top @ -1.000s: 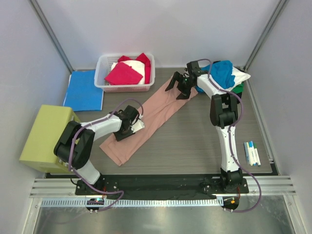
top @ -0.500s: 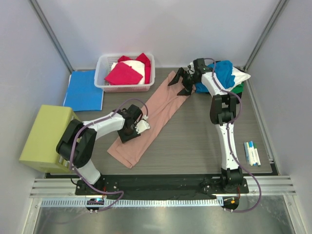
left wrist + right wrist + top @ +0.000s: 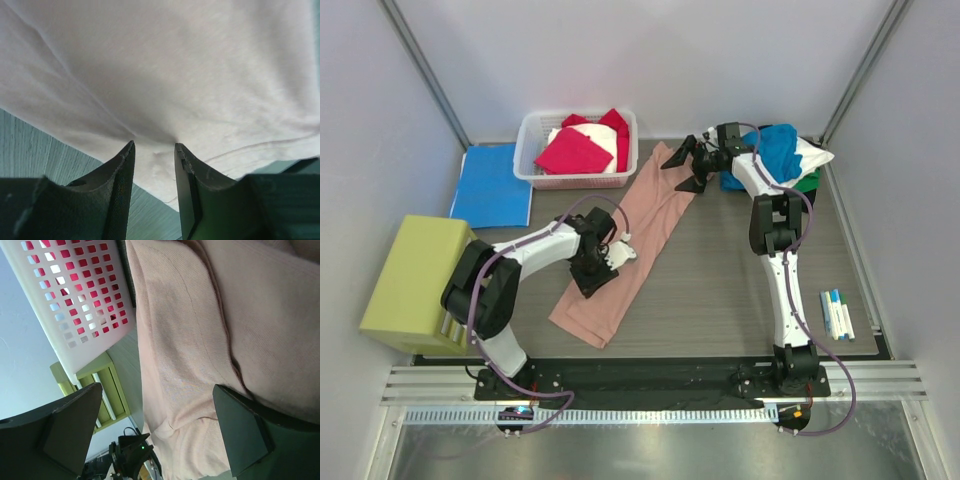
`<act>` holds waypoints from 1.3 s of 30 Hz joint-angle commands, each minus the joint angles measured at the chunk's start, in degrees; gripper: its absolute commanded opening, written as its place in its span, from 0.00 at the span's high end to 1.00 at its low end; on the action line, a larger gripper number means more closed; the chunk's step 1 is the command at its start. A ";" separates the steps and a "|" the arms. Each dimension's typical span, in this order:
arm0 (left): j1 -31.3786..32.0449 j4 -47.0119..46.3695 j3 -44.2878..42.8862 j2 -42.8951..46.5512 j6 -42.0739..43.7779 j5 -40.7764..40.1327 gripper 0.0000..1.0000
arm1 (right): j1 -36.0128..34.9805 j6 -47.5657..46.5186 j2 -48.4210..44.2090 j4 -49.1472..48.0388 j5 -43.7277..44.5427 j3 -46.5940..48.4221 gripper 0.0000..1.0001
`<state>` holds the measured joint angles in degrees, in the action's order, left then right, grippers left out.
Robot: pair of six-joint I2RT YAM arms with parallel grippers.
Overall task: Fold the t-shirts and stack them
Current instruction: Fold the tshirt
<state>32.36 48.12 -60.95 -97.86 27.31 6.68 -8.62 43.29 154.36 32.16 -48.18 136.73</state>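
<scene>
A dusty-pink t-shirt (image 3: pixel 650 205), folded into a long strip, lies diagonally across the table. It also fills the left wrist view (image 3: pixel 175 65) and the right wrist view (image 3: pixel 185 340). My left gripper (image 3: pixel 594 282) is on the strip's near half. Its jaws (image 3: pixel 154 145) stand close together, part open, pressing on the pink cloth without pinching it. My right gripper (image 3: pixel 682 172) is wide open (image 3: pixel 157 387) over the strip's far end, holding nothing. A magenta shirt (image 3: pixel 570 152) and a white one (image 3: pixel 605 140) lie in the basket. Teal-blue (image 3: pixel 778 150), white (image 3: pixel 815 155) and green (image 3: pixel 808 182) shirts are piled at the back right.
A white basket (image 3: pixel 528 150) stands at the back left and shows in the right wrist view (image 3: pixel 80 295). A flat blue folder (image 3: pixel 492 185) lies left of it. A yellow-green box (image 3: pixel 415 280) sits at the left edge. Markers (image 3: pixel 836 315) lie at the right.
The pink strip has swung round: its far end moved left and back toward the basket, its near end moved right. My left gripper moved right with the cloth. My right gripper moved slightly back.
</scene>
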 commanded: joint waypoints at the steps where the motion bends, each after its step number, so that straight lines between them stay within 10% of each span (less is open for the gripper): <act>1: 0.60 3.47 -4.79 0.92 -1.91 8.43 0.61 | 0.01 -1.89 3.57 -0.43 6.43 -0.23 0.00; 12: 2.62 6.99 -8.14 4.61 -4.11 14.86 0.60 | 4.58 -1.98 5.42 0.79 9.59 5.65 0.00; 22: -9.67 8.57 -7.08 14.27 -3.58 15.38 0.60 | 3.62 -2.77 -5.02 1.41 6.87 7.77 0.00; 31: -18.29 9.63 -5.76 24.82 -3.31 12.75 0.60 | -12.28 -7.43 -29.34 3.52 12.84 -11.46 0.00; 39: -24.88 0.05 -1.98 31.94 -9.46 7.21 0.61 | -30.56 -4.89 -43.53 -6.21 19.08 -47.05 0.00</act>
<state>9.47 53.84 -64.20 -68.05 21.41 16.97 -35.35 37.28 113.19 29.10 -33.58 103.13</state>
